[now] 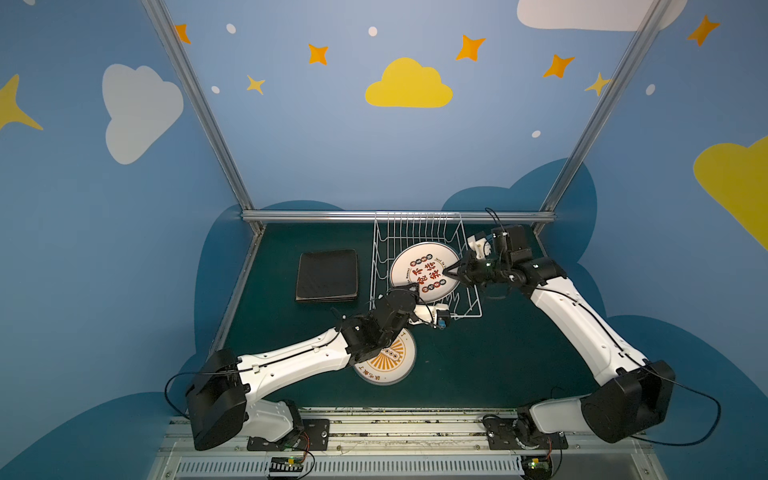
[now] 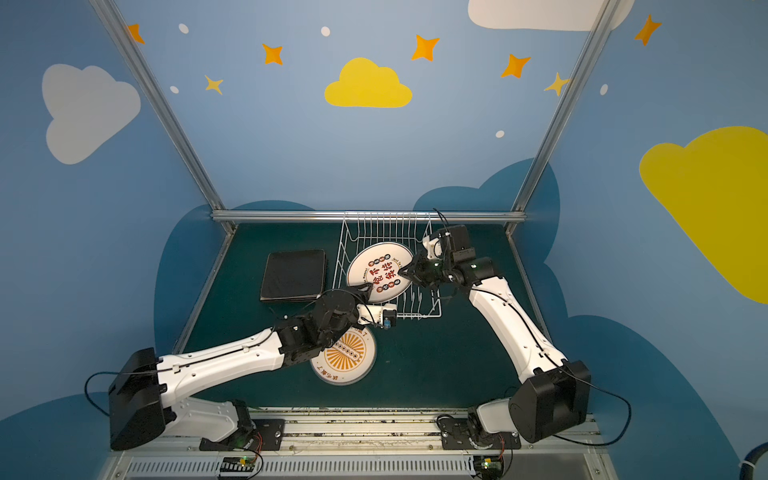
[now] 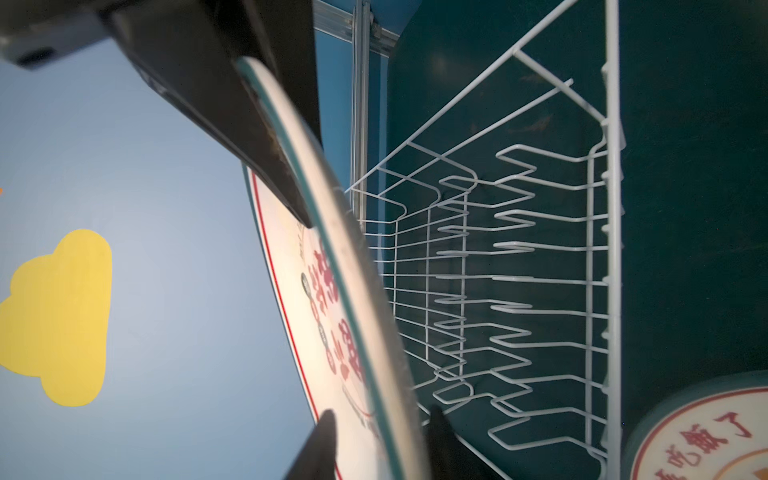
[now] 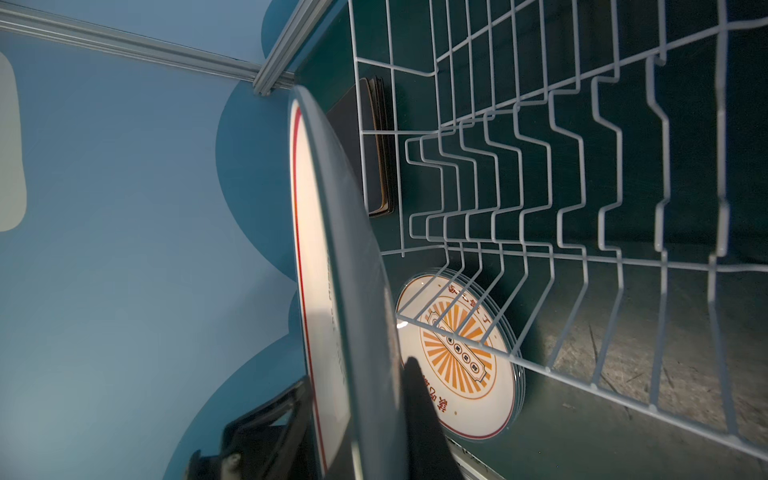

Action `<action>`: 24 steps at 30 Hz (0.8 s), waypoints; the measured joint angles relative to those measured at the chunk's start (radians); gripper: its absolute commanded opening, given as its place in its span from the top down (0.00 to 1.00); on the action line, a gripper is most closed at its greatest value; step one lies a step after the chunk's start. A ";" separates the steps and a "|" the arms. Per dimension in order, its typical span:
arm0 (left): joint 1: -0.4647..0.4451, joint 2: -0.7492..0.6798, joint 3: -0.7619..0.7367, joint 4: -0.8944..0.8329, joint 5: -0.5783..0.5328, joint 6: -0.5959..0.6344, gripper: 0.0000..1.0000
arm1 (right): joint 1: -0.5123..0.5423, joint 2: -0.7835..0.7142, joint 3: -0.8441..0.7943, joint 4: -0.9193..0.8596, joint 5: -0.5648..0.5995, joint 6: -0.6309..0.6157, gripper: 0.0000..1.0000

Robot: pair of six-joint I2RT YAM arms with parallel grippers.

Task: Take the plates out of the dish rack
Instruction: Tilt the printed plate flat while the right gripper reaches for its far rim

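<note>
Unloading looks almost finished. In both top views the dish rack (image 1: 417,217) stands at the back of the table (image 1: 498,353), and no plate stands between its tines. Only the character plate (image 1: 424,270), round and white with red and black print, hangs tilted over it. The right pincer (image 1: 446,272) is clenched on its right rim, and the left pincer (image 1: 415,290) reaches to its near left rim. The square plates (image 1: 327,275) lie as a black stack just left of the rack. The sunburst plates (image 1: 397,359) lie on the table in front, partly under the left arm. In the left wrist view the left pincer (image 3: 382,440) has its fingers spread on both sides of the plate's edge, so I judge it released; the rack's tines (image 3: 498,249) are bare. In the right wrist view the right pincer (image 4: 357,395) grips the character plate (image 4: 345,249) with one finger on each face. Through the wires the sunburst plates (image 4: 461,353) show several edges, one upon another. I judge this is the last plate; it remains only to carry it away from the rack and lay it down.
</note>
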 measured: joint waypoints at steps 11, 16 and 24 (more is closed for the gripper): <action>0.036 -0.150 0.000 -0.074 0.095 -0.332 0.01 | -0.038 -0.105 -0.141 0.159 0.000 0.050 1.00; 0.172 -0.339 -0.003 -0.113 0.247 -0.672 0.01 | -0.051 -0.159 -0.196 0.240 0.010 0.059 1.00; 0.383 -0.390 -0.003 -0.137 0.451 -1.230 0.01 | -0.053 -0.163 -0.239 0.330 0.008 0.047 1.00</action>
